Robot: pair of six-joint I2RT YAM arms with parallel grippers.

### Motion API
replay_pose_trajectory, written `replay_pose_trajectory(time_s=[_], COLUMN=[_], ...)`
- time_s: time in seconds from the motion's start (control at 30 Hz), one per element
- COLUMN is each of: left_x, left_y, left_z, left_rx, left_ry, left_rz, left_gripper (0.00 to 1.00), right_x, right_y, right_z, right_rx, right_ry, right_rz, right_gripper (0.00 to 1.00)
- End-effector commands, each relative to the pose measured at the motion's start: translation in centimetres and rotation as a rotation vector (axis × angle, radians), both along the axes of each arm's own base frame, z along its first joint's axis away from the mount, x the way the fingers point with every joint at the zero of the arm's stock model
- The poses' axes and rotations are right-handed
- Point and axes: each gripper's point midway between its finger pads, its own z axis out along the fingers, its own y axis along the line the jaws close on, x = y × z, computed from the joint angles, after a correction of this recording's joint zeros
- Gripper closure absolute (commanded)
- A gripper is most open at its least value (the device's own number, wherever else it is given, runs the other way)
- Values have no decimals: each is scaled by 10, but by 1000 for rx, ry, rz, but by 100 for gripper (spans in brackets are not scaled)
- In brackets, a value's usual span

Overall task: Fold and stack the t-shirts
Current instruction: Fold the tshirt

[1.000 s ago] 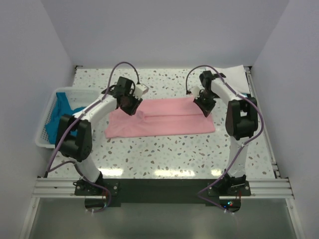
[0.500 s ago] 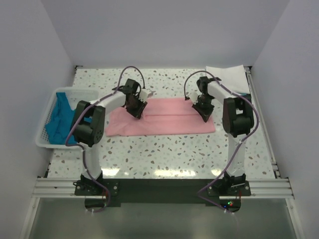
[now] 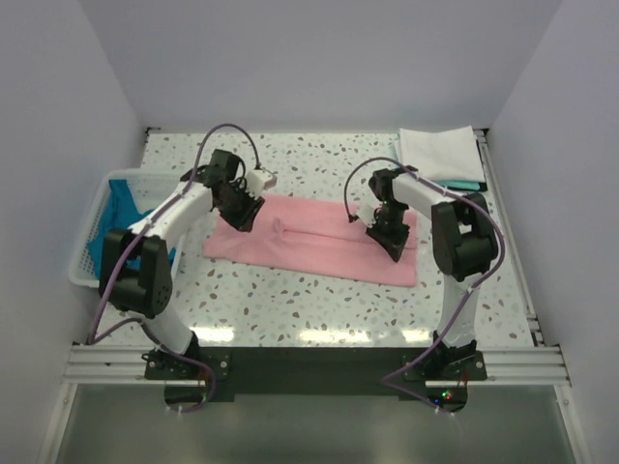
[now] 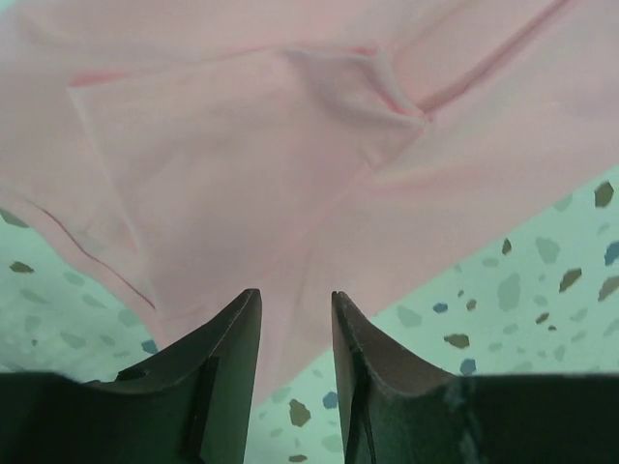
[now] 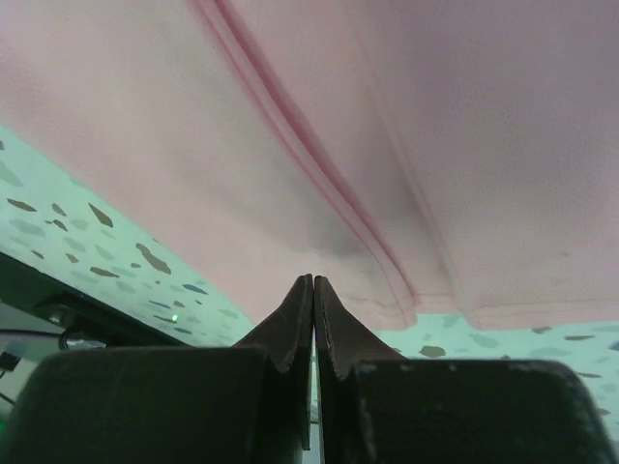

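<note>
Left gripper stands narrowly parted over the pink t-shirt, beside the lattice basket; right gripper closed (grip unclear). Limp, light cloth: pinch hem corners.

top: high at near side; faces down | wrists: close; past own fingers | shared: pink t-shirt

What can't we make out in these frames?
- Top view: the teal cloth in the white plastic lattice basket; the left arm covers part of it, so the count is unclear.
- Top view: the teal item under the folded white cloth shirt; only an edge shows.
- Right wrist view: whether the shut right gripper pinches the light pink cloth t-shirt; its fingertips hide the contact.
</note>
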Motion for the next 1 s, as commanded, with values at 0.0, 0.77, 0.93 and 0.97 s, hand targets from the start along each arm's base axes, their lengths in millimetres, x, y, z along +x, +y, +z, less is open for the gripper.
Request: replay_pose_trajectory(time_s=[0.0, 0.77, 0.93, 0.97], left_x=[-44, 141, 235, 237], left_y=[15, 31, -8, -8], left_z=[-22, -80, 24, 40], left_rx=[71, 389, 126, 71], left_ry=[103, -103, -401, -428], left_rz=[-65, -29, 37, 49], left_gripper=[60, 61, 48, 47], right_x=[22, 95, 82, 79], right_y=[15, 7, 9, 9], right_z=[48, 43, 36, 33], right_rx=[108, 10, 29, 29], right_ry=[-97, -235, -193, -181], right_rz=[-25, 68, 68, 67], right_gripper=[100, 100, 100, 100])
